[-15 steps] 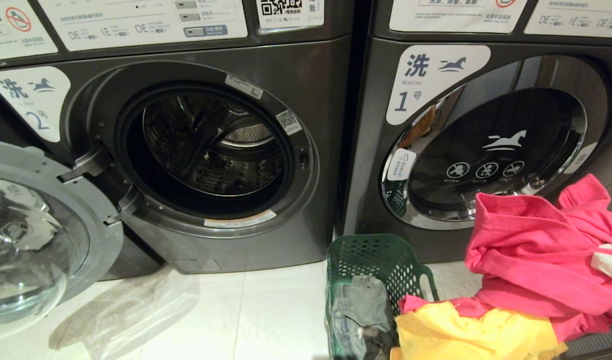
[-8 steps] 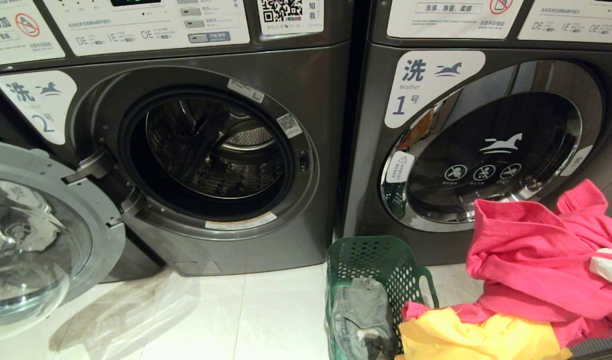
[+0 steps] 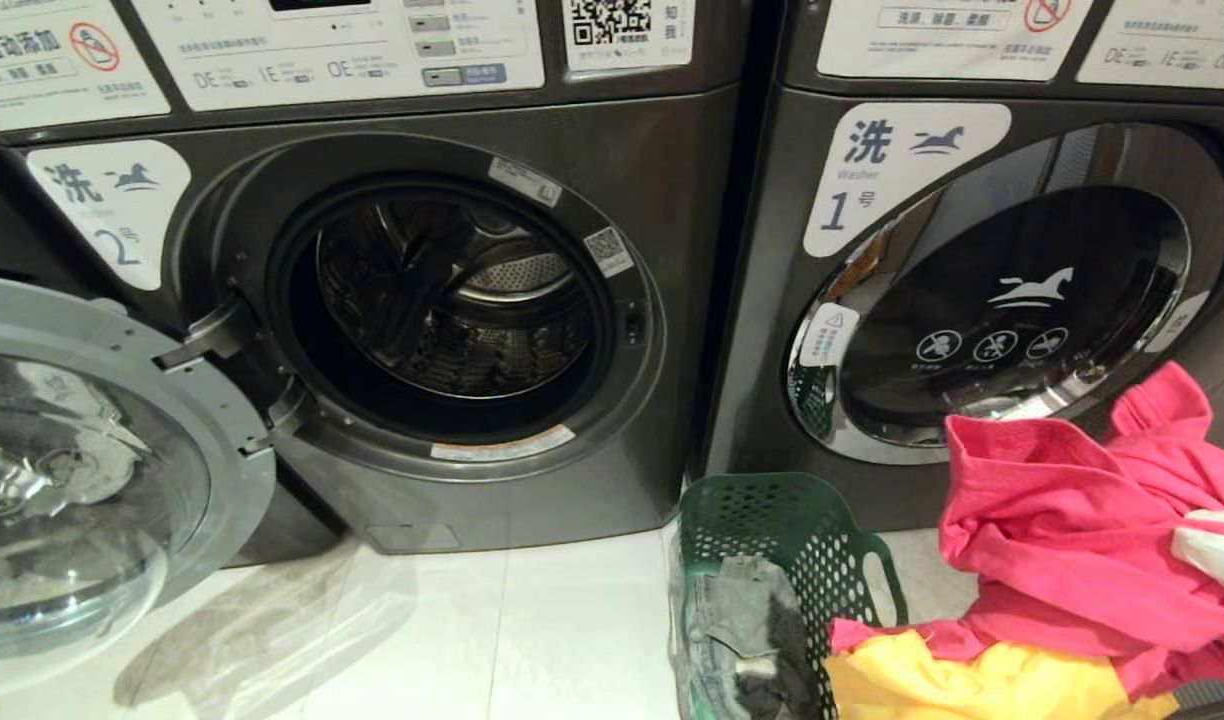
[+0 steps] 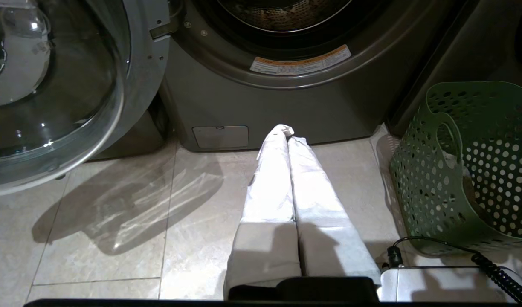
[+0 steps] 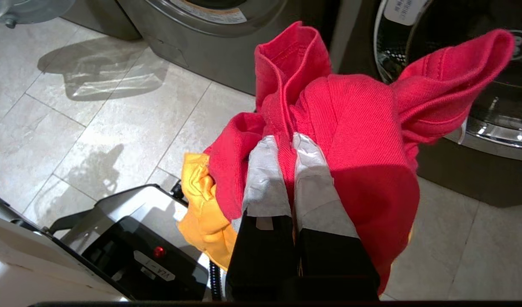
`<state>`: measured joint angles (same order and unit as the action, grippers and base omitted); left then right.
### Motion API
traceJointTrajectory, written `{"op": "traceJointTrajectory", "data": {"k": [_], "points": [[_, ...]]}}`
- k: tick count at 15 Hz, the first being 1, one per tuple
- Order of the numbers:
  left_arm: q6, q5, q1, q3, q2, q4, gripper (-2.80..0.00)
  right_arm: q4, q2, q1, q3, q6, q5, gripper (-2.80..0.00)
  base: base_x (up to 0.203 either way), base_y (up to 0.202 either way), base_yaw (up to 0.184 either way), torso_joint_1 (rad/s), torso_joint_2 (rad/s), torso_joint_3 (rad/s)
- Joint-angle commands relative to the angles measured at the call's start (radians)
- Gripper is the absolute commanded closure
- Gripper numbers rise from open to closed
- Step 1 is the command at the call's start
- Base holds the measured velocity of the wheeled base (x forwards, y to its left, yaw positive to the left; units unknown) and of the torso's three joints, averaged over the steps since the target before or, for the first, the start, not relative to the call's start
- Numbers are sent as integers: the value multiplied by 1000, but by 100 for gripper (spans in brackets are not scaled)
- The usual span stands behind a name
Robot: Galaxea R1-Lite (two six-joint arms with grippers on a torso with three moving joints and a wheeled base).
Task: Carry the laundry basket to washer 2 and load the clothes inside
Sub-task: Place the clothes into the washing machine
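Observation:
Washer 2 (image 3: pixel 672 200) stands at the left with its round door (image 3: pixel 92 470) swung open and its drum (image 3: pixel 452 300) empty. The green laundry basket (image 3: pixel 772 520) sits on the floor just right of it, with the grey garment (image 3: pixel 742 630) inside. My right gripper (image 5: pixel 286 143) is shut on the pink-red garment (image 5: pixel 363 119), held up right of the basket. The yellow garment (image 5: pixel 201 213) hangs with it underneath; whether the fingers also pinch it is hidden. My left gripper (image 4: pixel 288 132) is shut and holds nothing, well above the floor before washer 2, left of the basket (image 4: pixel 478 170).
Washer 1 (image 3: pixel 1002 290) stands shut behind the basket and the lifted clothes. The open door of washer 2 juts out over the pale tiled floor (image 3: pixel 472 630) at the left. My own base (image 5: pixel 129 238) lies below the hanging cloth.
The whole scene in the head view has shifted a little to the right, so the camera moved. The pink-red and yellow bundle stays held up at the right; the basket stays on the floor.

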<state>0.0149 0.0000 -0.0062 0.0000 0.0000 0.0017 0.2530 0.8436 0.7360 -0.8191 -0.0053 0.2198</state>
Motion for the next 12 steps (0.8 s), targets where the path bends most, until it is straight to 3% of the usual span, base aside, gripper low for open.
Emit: {"op": "traceJointTrajectory", "data": {"k": [1, 12], "points": [[0, 0, 0, 0, 0, -2, 0, 2, 6, 0, 2, -1, 1, 0, 0, 198, -4, 2, 15, 2], [-4, -2, 0, 0, 1, -3, 0, -36, 40, 0, 2, -4, 3, 0, 0, 196, -3, 2, 3, 3]]}}
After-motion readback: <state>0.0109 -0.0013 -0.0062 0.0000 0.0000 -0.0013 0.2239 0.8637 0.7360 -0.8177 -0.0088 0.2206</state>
